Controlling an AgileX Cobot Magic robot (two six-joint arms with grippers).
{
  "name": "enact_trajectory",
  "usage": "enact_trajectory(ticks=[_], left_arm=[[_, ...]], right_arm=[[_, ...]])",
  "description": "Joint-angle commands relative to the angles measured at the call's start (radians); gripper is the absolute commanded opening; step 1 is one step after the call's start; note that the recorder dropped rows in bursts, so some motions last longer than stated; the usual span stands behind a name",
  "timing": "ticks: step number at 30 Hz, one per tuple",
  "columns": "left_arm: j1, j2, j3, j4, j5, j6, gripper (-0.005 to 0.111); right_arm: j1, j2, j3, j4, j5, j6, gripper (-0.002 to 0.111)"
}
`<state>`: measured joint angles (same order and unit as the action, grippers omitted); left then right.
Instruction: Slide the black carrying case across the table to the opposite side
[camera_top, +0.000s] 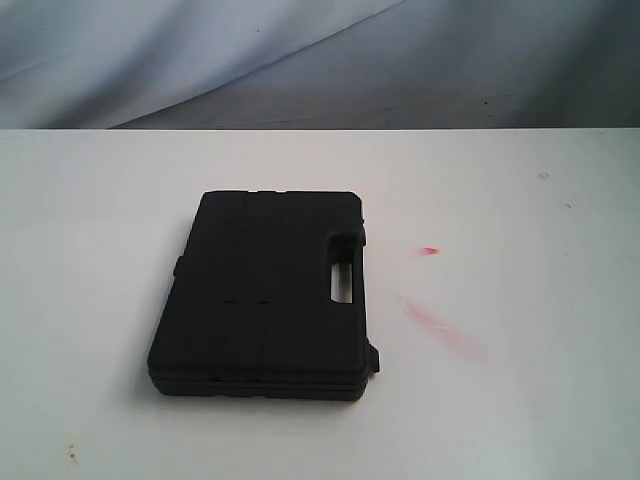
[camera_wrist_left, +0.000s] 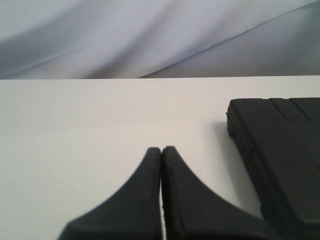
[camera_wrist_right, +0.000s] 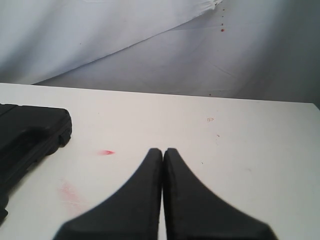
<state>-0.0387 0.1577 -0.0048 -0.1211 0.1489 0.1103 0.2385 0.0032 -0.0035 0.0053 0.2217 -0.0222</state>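
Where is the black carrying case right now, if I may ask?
In the exterior view the black carrying case lies flat on the table, left of centre, red smudges just to its right.

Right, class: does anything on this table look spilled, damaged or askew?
Red smudges mark the white table beside the black case, on its handle side, like smeared paint. The case itself lies flat and closed.

The case (camera_top: 262, 295) lies on the table (camera_top: 90, 300), smudges (camera_top: 430, 318) at its right.

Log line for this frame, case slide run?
black carrying case: flat on table, untouched | left pincer: shut, empty | right pincer: shut, empty | red smudges: handle side of case
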Motion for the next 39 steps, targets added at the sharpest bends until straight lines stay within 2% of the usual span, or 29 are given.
enact_trajectory(ticks=[1,25,35,39], left_arm=[[0.002,-0.007,0.005,0.028,-0.014,-0.001,0.000],[0.002,-0.007,0.005,0.034,-0.014,-0.001,0.000],[0.002,-0.007,0.005,0.034,-0.014,-0.001,0.000],[0.002,-0.007,0.005,0.034,-0.014,-0.001,0.000]], right_arm=[[-0.007,-0.003,0.003,0.007,0.000,0.001,0.000],[-0.007,-0.003,0.003,0.007,-0.002,0.001,0.000],[-0.007,-0.003,0.003,0.007,-0.109,0.003,0.000],[-0.007,-0.003,0.003,0.108,-0.181,0.022,0.000]])
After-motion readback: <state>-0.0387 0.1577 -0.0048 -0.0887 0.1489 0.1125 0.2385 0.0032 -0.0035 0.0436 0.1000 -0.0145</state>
